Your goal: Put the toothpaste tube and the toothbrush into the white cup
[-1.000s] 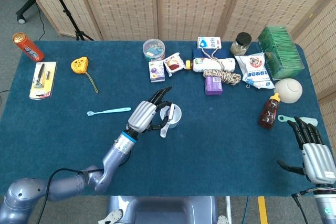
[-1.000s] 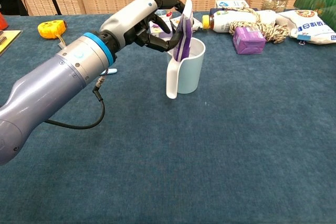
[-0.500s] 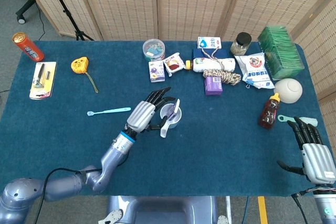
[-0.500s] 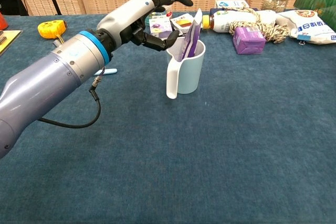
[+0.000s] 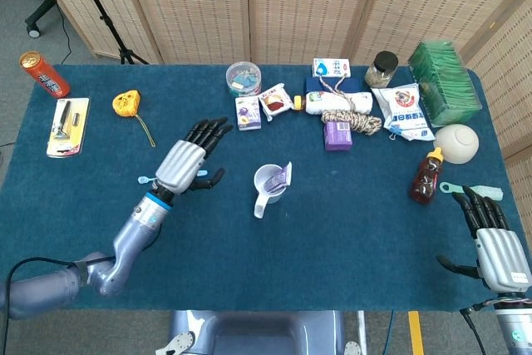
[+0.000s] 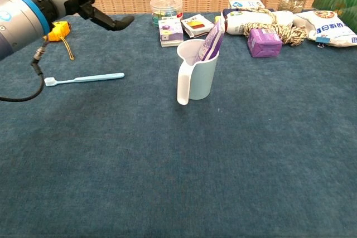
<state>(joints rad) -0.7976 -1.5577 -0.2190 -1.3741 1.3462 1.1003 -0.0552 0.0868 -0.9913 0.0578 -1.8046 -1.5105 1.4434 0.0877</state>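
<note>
The white cup (image 5: 270,184) (image 6: 197,75) stands mid-table with its handle toward me. A purple-and-white toothpaste tube (image 5: 283,176) (image 6: 210,41) stands inside it, leaning on the right rim. The light blue toothbrush (image 6: 83,78) lies flat on the cloth to the cup's left; in the head view my left hand (image 5: 189,160) hovers over it, and only its two ends show. That hand (image 6: 92,4) is open, fingers spread, holding nothing. My right hand (image 5: 492,234) is open near the table's front right corner, far from the cup.
A brown sauce bottle (image 5: 426,176) stands right of the cup. Boxes, a rope bundle (image 5: 352,120), a jar and snack bags line the back. A yellow tape measure (image 5: 126,103), a razor pack (image 5: 68,125) and a red can (image 5: 44,74) sit at the left.
My left hand has let go of the toothpaste tube, which now stands in the cup, and has moved left to above the toothbrush. The right hand has stayed put.
</note>
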